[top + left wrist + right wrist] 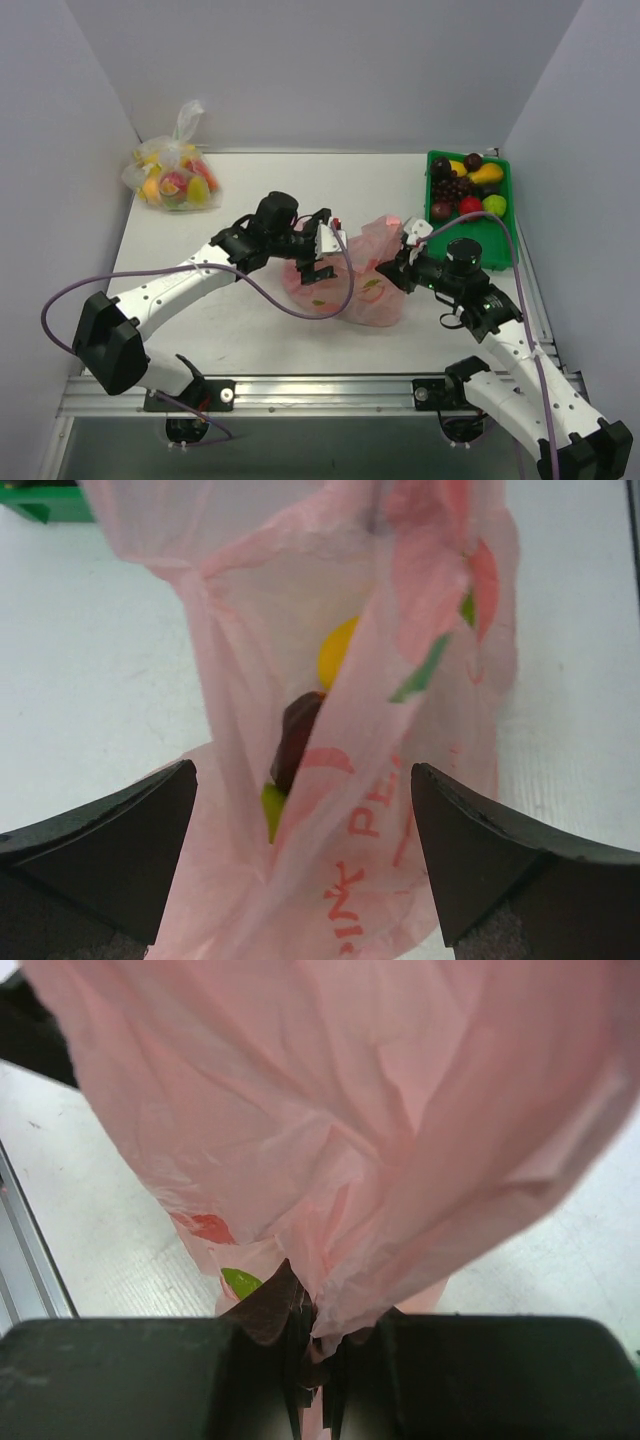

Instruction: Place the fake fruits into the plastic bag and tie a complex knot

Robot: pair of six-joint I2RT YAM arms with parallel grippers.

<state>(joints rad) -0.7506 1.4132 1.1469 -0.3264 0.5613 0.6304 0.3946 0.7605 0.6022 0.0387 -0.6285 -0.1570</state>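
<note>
The right jaws are pressed together on a gathered fold of the plastic bag [330,1140], holding its pink film up off the surface [260,340]. The left jaws stand spread wide and empty, just in front of the bag's upright side, where a yellow fruit [338,650], a dark fruit [295,735] and a green fruit [272,810] sit inside. More fake fruits [465,190] lie in the green tray [508,215] at the far right. Closing the bag looks to be the step in hand, with the knot not yet begun. The next move probably calls for the left arm to grasp the bag's top.
</note>
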